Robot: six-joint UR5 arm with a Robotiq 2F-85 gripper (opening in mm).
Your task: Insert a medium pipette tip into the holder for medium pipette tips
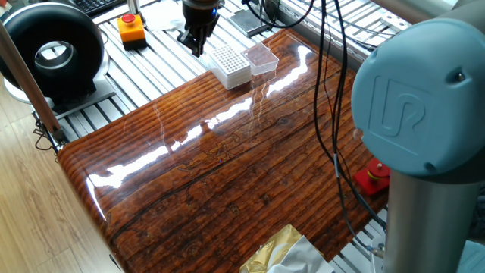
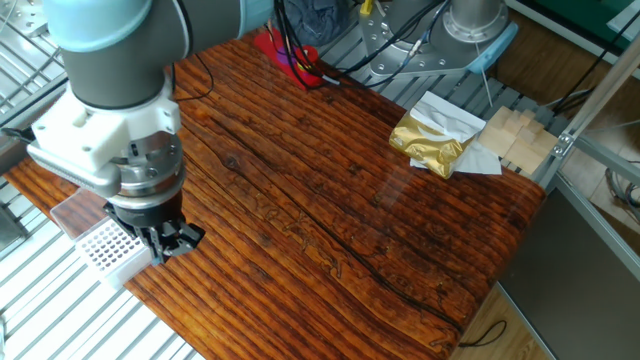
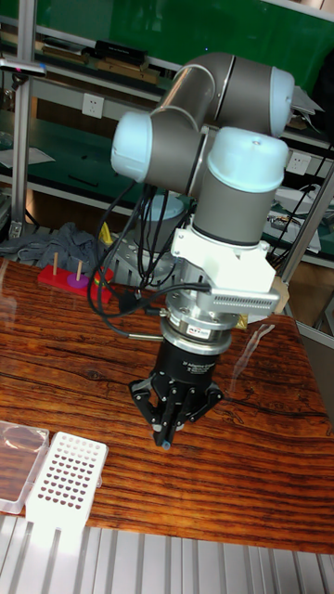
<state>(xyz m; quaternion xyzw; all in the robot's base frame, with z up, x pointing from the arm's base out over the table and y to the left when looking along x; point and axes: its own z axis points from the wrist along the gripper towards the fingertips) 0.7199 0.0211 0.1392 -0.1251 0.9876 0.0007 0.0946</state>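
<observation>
The holder for medium pipette tips [image 3: 67, 481] is a white block with a grid of holes, standing at the table's edge [image 1: 229, 64] [image 2: 108, 248]. My gripper [image 3: 165, 440] hangs well above the wood just beside the holder, not over it [image 1: 197, 50] [image 2: 161, 256]. Its fingers are drawn together to a point. A tiny pale nub, the medium pipette tip [image 3: 165, 447], pokes out below them in the tall fixed view; it is too small to make out in the other views.
A clear shallow dish [image 3: 19, 452] [image 1: 261, 57] lies against the holder. A gold foil bag [image 2: 432, 143] and wooden blocks [image 2: 515, 135] sit at the far table end. An orange button box [image 1: 131, 29], black cables [image 1: 327, 91] and slatted metal rails [image 2: 60, 320] surround the table.
</observation>
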